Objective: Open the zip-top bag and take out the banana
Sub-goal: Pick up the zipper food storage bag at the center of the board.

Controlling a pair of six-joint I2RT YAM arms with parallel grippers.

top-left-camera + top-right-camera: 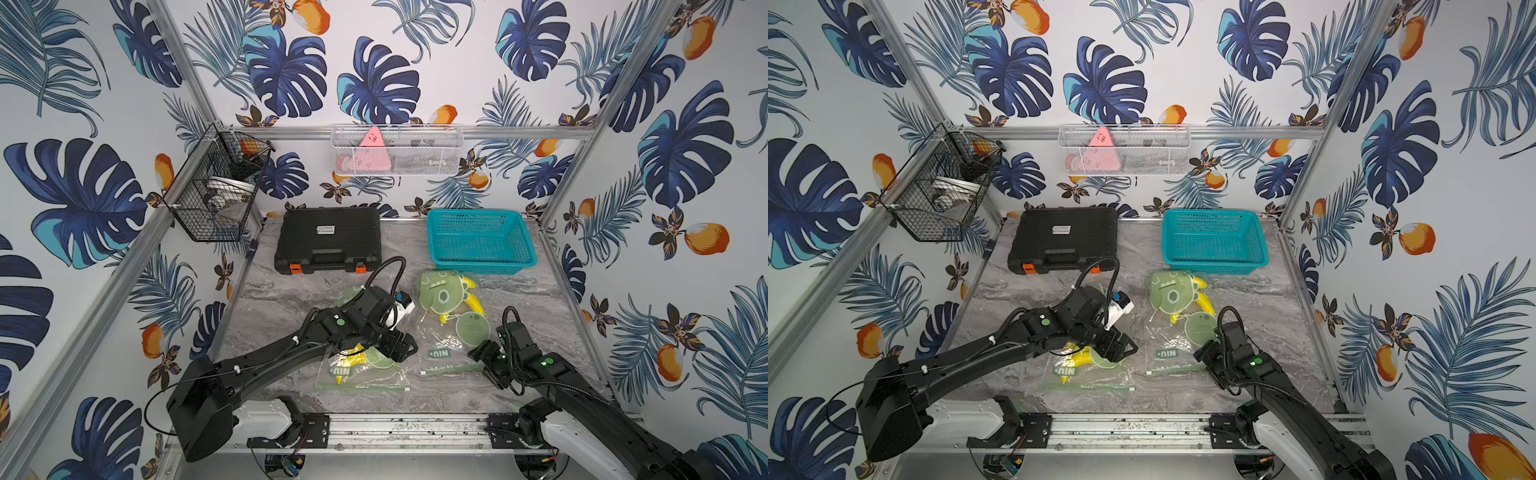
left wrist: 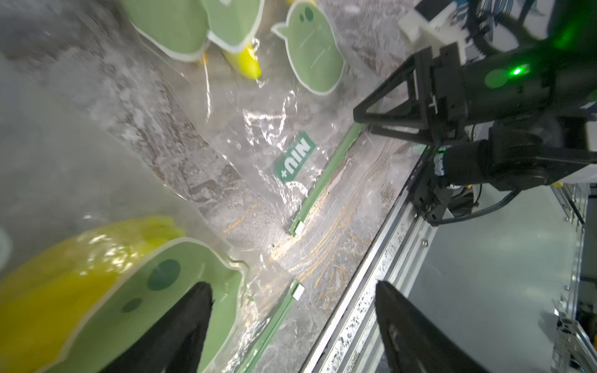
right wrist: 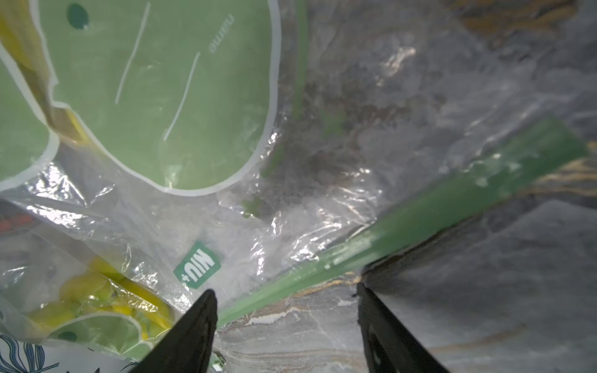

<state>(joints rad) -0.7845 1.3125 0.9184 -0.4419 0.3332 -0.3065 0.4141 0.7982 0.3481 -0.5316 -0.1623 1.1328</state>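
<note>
Two clear zip-top bags with green cartoon prints lie on the marble table. The left bag (image 1: 365, 376) holds a yellow banana (image 1: 348, 360), and its green zip strip (image 1: 361, 387) faces the front edge. The right bag (image 1: 446, 336) holds another banana (image 1: 474, 306); its zip strip (image 1: 451, 369) also faces front. My left gripper (image 1: 403, 351) hovers open over the left bag's right end; in the left wrist view its gripper (image 2: 292, 306) straddles the strip's end (image 2: 290, 300) beside the banana (image 2: 64, 274). My right gripper (image 1: 482, 363) is open at the right bag's strip (image 3: 420, 213), fingertips (image 3: 203, 310) near it.
A black tool case (image 1: 328, 239) and a teal basket (image 1: 480, 241) stand at the back of the table. A black wire basket (image 1: 216, 187) and a white mesh basket (image 1: 397, 149) hang on the walls. The metal front rail (image 1: 407, 428) runs under both arms' bases.
</note>
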